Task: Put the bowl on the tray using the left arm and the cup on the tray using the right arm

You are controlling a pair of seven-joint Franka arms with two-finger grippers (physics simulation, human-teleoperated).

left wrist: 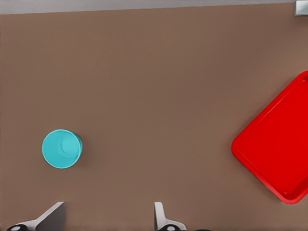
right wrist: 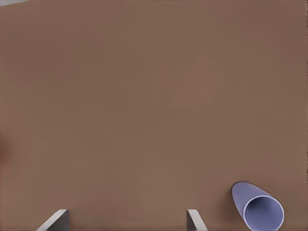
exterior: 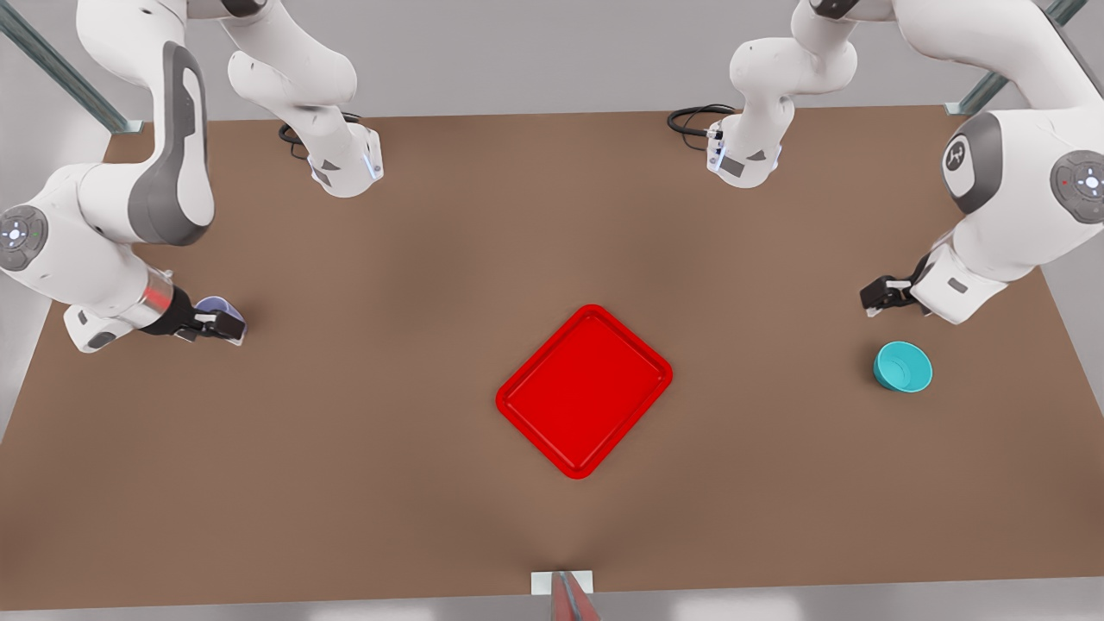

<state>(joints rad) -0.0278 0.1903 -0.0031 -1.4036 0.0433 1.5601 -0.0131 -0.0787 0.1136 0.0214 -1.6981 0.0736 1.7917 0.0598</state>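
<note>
While the flat red rectangular tray sits mid-table, the left gripper, fingers apart, hovers just beside the small turquoise round bowl, and the right gripper, fingers apart, hovers beside the lavender handleless cup.

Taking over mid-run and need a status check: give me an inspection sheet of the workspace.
Surface: brown table, flat.
Tray: red, mid-table, nothing on it.
Bowl: teal, upright on the table at the front view's right, off the tray.
Cup: lavender, on the table at the front view's left, partly hidden by the gripper over it.
Clutter: nothing seen.
Left gripper: jaws open, above the table beside the bowl, apart from it.
Right gripper: jaws open, over the cup, not around it.
Cables: black loops by both arm bases.
Surroundings: grey walls, metal struts.
</note>
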